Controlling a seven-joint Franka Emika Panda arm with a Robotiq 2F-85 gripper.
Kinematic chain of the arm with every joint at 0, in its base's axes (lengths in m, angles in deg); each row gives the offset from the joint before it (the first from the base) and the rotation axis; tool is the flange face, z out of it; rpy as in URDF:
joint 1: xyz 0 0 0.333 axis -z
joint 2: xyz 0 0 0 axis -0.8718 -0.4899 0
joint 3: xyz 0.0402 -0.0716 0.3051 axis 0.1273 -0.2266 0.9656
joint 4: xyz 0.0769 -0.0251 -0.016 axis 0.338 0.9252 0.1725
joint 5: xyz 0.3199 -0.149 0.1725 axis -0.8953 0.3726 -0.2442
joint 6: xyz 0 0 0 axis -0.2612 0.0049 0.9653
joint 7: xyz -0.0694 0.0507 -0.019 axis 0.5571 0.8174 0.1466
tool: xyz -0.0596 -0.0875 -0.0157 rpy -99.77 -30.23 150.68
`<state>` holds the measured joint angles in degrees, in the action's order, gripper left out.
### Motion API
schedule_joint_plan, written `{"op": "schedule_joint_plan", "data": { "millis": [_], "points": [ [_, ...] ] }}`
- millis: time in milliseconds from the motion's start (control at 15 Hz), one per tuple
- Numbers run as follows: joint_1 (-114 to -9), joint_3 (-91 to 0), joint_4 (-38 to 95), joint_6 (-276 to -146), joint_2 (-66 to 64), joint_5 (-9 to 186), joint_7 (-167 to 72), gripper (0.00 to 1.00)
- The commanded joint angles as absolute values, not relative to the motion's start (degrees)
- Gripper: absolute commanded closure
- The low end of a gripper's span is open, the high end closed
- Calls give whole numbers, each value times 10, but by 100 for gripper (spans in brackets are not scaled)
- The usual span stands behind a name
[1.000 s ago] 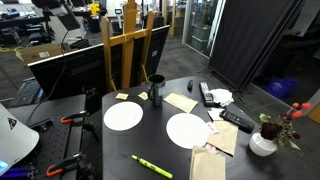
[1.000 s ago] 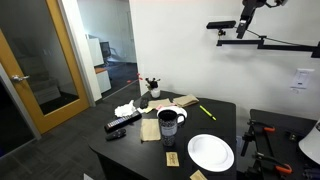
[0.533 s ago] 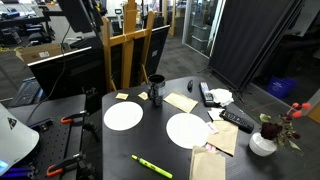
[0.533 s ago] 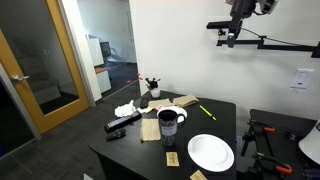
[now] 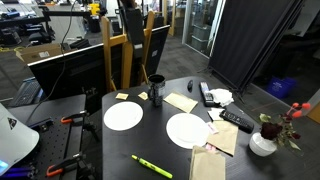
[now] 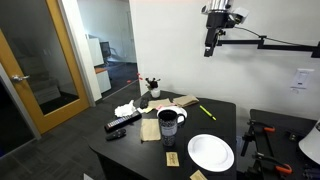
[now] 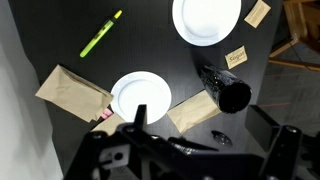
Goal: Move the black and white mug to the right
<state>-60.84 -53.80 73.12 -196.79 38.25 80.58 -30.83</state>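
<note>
Swung nearer since a moment ago, my gripper (image 6: 210, 47) hangs high, jaws spread and empty; I should descend squarely over the small black cylindrical whitish-marked mug (image 7: 225, 92).

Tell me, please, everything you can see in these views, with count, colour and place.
Black cylindrical mug with whitish markings: one, black, table's far edge by the easel.
Round white plates: two, white, mid-table.
Highlighter pen: one, yellow-green, near edge.
Paper bags: two, brown, one beside the highlighter, one by the remote controls.
Remote controls: two, black, between mug and vase.
Round vase with red flowers: one, white, table corner.
Sugar packets: two, pale yellow, beside the mug.
Wooden easel: one, tan, behind the table.
Table: one, black, centre.
Robot hand: one, black, high above the table, open, empty.
</note>
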Motion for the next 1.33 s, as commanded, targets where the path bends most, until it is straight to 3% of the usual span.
{"op": "schedule_joint_plan", "data": {
  "millis": [0, 600, 1267],
  "points": [
    [-614, -511, 674, -1980, 301, 794, -295, 0],
    [-613, -452, 624, -2062, 163, 791, -297, 0],
    [-613, -408, 610, -2099, 95, 762, -245, 0]
  ]
}}
